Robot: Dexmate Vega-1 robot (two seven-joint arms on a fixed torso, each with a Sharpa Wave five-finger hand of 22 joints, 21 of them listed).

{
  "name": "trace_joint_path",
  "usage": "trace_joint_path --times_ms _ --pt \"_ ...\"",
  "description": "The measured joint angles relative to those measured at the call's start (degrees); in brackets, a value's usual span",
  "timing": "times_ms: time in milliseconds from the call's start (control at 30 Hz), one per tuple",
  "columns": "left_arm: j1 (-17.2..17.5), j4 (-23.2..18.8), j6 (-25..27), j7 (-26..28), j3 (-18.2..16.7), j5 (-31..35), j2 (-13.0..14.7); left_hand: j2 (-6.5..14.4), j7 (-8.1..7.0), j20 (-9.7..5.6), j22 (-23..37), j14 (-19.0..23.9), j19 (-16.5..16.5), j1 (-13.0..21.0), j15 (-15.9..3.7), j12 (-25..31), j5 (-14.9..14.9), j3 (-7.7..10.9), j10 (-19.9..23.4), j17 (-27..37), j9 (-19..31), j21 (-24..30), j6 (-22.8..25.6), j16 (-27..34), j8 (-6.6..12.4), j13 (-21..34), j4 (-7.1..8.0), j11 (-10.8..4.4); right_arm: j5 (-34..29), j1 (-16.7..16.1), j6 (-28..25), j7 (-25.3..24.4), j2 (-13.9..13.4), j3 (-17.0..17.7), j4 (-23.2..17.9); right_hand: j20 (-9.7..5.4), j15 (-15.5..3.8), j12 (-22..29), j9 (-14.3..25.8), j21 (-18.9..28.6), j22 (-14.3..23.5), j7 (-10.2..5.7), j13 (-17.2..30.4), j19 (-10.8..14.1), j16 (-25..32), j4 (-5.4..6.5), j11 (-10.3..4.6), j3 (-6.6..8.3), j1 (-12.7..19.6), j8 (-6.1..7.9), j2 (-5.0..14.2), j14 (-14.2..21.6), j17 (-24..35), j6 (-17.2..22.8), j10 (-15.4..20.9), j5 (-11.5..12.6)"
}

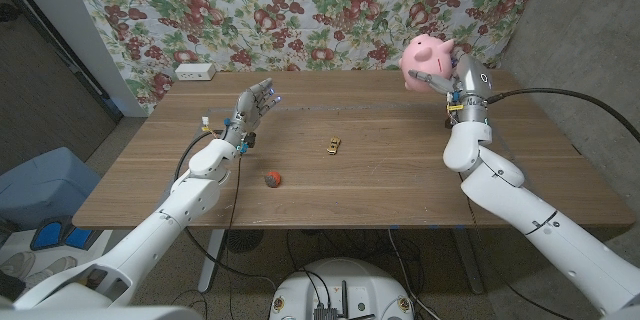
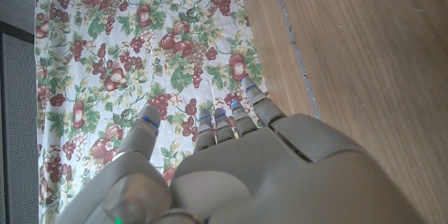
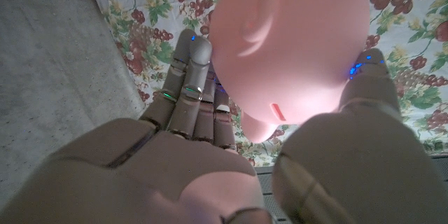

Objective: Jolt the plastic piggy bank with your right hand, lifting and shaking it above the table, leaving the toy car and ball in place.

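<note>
The right hand [image 1: 452, 78] has the pink piggy bank [image 1: 427, 57] up in the air over the far right corner of the tabletop [image 1: 400, 170], its fingers [image 3: 187, 91] clamped round the body. So this looks like the shaking step. The toy car [image 1: 333, 145] and the small red ball [image 1: 272, 177] sit mid-table, well apart from it. The left hand [image 1: 250, 108] hovers empty, fingers spread. Next come short jolts, grip kept firm.
</note>
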Motion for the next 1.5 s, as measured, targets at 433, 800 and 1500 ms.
trace_joint_path --times_ms 433,800,1500 --pt "-0.05 -0.04 0.03 0.36 0.09 0.12 -0.25 0.0 0.0 0.0 0.0 0.0 0.0 0.0 0.0 0.0 0.0 0.0 0.0 0.0 0.0 0.0 0.0 0.0 0.0 0.0 0.0 0.0 3.75 2.28 -3.12 12.49 -6.11 -0.69 -2.96 -0.3 0.0 -0.14 0.0 0.0 0.0 0.0 0.0 -0.31 0.0 0.0 0.0 0.0 0.0 -0.11 0.0 0.0 0.0 0.0 0.0 0.0" --pt "-0.39 0.03 0.05 0.4 0.29 0.3 -0.34 0.0 0.0 0.0 0.0 0.0 0.0 0.0 0.0 0.0 0.0 0.0 0.0 0.0 0.0 0.0 0.0 0.0 0.0 0.0 0.0 0.0 5.19 3.23 -4.49 14.95 -8.03 -1.35 -3.72 -0.3 0.0 -0.6 0.0 0.0 -0.01 0.0 0.0 -0.3 0.0 0.0 -0.03 0.0 0.0 -0.35 0.0 0.0 0.01 0.01 0.57 0.0" --pt "-0.22 -0.27 0.32 0.96 0.37 0.51 -0.35 0.0 0.0 0.0 0.0 0.0 0.0 0.0 0.0 0.0 0.0 0.0 0.0 0.0 0.0 0.0 0.0 0.0 0.0 0.0 0.0 0.0 5.78 5.91 -7.61 18.83 -10.48 -3.82 -4.84 -0.3 0.0 -0.89 0.0 0.0 -0.02 0.0 0.0 -0.29 -0.22 0.0 -0.03 0.0 0.0 -0.42 0.0 0.0 0.02 0.01 0.57 0.0"
